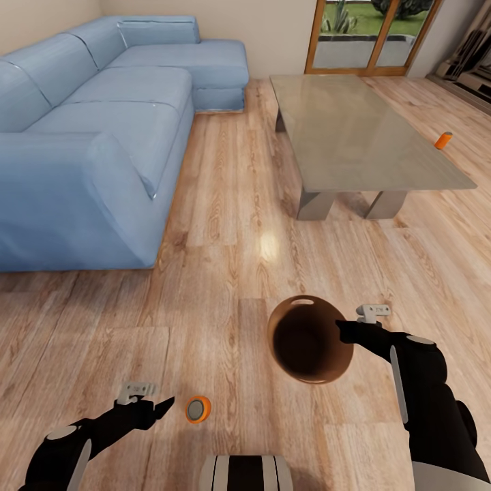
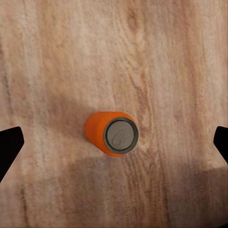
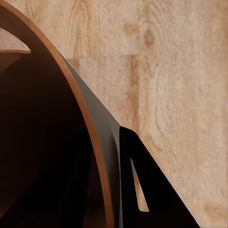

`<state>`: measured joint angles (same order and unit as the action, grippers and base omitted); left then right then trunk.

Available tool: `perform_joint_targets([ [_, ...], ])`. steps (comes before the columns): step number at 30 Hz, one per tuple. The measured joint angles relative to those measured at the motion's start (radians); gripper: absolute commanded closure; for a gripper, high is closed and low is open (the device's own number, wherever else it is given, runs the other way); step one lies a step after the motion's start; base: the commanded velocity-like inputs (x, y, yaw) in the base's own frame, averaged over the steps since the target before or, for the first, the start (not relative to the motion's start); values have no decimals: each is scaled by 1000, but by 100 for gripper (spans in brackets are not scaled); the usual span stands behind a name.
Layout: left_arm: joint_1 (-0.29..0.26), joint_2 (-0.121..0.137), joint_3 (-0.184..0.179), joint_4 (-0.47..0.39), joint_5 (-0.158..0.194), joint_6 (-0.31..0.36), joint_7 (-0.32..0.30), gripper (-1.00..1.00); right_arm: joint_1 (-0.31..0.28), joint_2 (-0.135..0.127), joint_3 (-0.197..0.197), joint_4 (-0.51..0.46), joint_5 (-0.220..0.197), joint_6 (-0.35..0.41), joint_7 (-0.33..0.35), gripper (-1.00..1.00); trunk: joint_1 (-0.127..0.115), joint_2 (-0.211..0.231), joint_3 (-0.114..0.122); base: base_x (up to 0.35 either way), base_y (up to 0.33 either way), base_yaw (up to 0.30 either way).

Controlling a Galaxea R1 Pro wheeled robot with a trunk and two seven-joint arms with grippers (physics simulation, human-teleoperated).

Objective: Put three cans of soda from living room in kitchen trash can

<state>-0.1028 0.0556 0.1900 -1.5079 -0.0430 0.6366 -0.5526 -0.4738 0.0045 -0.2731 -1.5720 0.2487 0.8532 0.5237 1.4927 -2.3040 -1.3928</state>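
An orange can of soda [image 1: 198, 409] stands upright on the wood floor, grey end up, just in front of my left gripper [image 1: 166, 406]. In the left wrist view that can [image 2: 112, 133] sits between the widely spread black fingertips [image 2: 9, 145], and neither touches it. My right gripper [image 1: 346, 332] is shut on the rim of the brown tash can [image 1: 310, 339], which hangs above the floor with its dark inside facing me. One finger [image 3: 142, 190] is outside the bin wall [image 3: 80, 109], the other inside. A second orange can [image 1: 443, 140] shows at the coffee table's right edge.
The blue sectional sofa [image 1: 88, 136] fills the left side. The low grey glass-topped coffee table [image 1: 354, 129] stands ahead to the right. Wood-framed glass doors [image 1: 368, 34] are at the back. Open wood floor [image 1: 232, 239] runs between sofa and table.
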Motion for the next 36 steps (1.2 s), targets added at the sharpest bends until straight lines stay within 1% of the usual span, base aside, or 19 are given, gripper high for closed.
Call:
perform_joint_targets([
  [3,0,0,-1,0,0,0,-2,-100,0,-1,0,0,-8,1,0,100,0,0,0,0,0,0],
  [4,-6,-6,-7,6,6,-6,4,-100,2,3,-6,4,-3,4,6,100,0,0,0,0,0,0],
  [5,-11,-9,-3,11,8,-11,9,-100,2,7,-6,5,10,7,9,100,0,0,0,0,0,0],
  [6,-17,-4,0,17,8,-15,15,-100,2,8,-5,5,18,10,9,100,0,0,0,0,0,0],
  [8,-28,-4,0,28,8,-15,26,-100,2,8,-5,5,37,10,9,100,0,0,0,0,0,0],
  [9,-23,2,5,22,7,-10,20,-100,2,13,-2,5,57,9,8,100,0,0,0,0,0,0],
  [11,-12,13,4,11,8,1,9,-100,2,16,0,5,78,12,11,100,0,0,0,0,0,0],
  [13,0,17,1,0,8,13,-2,-100,2,19,3,4,98,17,11,100,0,0,0,0,0,0],
  [16,16,18,-1,-17,8,30,-16,-100,2,21,5,3,124,24,12,100,0,0,0,0,0,0],
  [22,18,17,0,-24,8,63,-18,-100,2,21,10,3,177,37,12,100,0,0,0,0,0,0],
  [28,18,13,3,-25,8,65,-18,-100,2,16,8,3,222,53,12,100,0,0,0,0,0,0],
  [32,18,11,13,-25,8,77,-17,-100,2,18,12,3,251,64,10,100,0,0,0,0,0,0],
  [33,18,11,14,-25,8,80,-17,-100,2,18,12,3,254,67,10,100,0,0,0,0,0,0],
  [34,18,10,14,-24,9,96,-16,-100,1,18,12,3,250,65,9,100,0,0,0,0,0,0],
  [35,17,9,12,-24,9,105,-14,-100,1,18,12,3,232,65,8,100,0,0,0,0,0,0],
  [36,18,9,10,-24,9,111,-13,-100,1,17,13,3,202,65,8,100,0,0,0,0,0,0],
])
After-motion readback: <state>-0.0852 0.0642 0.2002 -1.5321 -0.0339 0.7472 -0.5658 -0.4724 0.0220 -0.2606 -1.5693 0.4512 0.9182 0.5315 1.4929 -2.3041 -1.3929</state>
